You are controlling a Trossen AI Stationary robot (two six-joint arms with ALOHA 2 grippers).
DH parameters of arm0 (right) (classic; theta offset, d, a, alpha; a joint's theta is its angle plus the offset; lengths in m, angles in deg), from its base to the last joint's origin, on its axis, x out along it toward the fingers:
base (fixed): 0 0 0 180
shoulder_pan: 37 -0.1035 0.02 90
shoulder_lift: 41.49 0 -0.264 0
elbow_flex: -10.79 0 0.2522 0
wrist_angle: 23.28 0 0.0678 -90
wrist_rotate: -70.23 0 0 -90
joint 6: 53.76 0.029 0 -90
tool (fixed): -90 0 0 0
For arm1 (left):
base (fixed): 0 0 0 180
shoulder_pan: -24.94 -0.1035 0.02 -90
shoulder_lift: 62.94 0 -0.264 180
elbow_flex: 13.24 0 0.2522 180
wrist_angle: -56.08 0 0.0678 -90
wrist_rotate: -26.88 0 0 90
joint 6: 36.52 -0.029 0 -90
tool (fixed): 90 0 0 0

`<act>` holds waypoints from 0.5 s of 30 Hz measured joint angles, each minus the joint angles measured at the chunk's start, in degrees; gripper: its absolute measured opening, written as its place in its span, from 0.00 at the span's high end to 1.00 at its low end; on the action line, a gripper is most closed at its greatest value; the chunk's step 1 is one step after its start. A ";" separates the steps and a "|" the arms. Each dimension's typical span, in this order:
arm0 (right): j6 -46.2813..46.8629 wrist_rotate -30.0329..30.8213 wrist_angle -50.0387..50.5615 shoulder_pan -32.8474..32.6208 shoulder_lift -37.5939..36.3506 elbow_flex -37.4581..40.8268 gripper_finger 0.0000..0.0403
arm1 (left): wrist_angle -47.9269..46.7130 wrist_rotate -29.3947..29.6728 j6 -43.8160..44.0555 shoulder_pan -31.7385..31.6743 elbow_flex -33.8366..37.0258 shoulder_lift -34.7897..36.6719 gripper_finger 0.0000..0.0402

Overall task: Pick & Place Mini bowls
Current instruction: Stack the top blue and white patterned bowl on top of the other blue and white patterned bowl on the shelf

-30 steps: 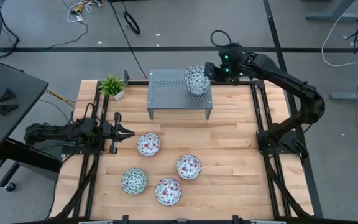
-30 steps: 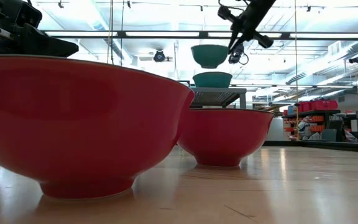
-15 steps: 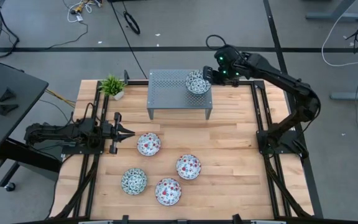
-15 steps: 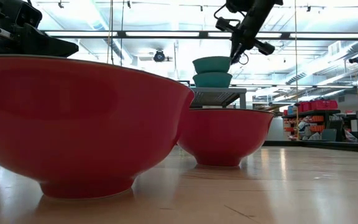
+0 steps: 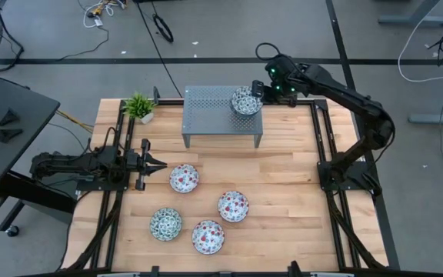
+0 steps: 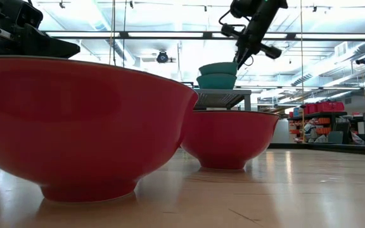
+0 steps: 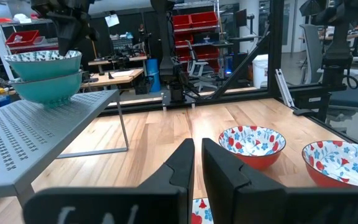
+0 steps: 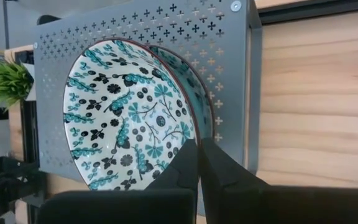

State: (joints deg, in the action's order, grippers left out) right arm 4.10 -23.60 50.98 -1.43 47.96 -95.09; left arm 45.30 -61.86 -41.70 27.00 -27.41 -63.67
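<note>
Right gripper [image 5: 257, 94]: fingers pinched tight on the rim of a green-teal mini bowl [image 5: 244, 101], which sits nested, slightly tilted, in a second green-teal bowl [image 8: 188, 84]. Both are on top of the grey perforated metal stand [image 5: 210, 111], at its corner nearest the right arm. In the right wrist view the patterned inside of the held bowl shows left of centre, w/ the lower bowl's rim showing just behind it. In the low view the two teal bowls are stacked on the stand, gripper coming down onto the upper rim.

Left gripper [image 5: 158, 163]: fingers nearly closed, holding nothing, well above the table [image 5: 291, 177] in front of the stand, on the side of its left leg, tips pointing at a reddish-pink bowl [image 5: 184, 178] just beside them.

Three more bowls lie farther from the stand: a reddish-pink one [image 5: 233, 206], a green-teal one [image 5: 165, 224], another reddish-pink one [image 5: 208, 237]. All upright, apart from each other.

Small potted plant [image 5: 139, 106] stands beside the stand's left end.
</note>
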 joint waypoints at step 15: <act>2.70 -0.61 0.10 0.63 0.33 0.00 1.00 | 0.00 0.00 0.01 -0.01 0.00 0.00 0.91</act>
State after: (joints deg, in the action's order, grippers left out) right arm 6.80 -24.21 51.08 -0.80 48.29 -95.09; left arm 45.30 -61.86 -41.69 26.99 -27.41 -63.67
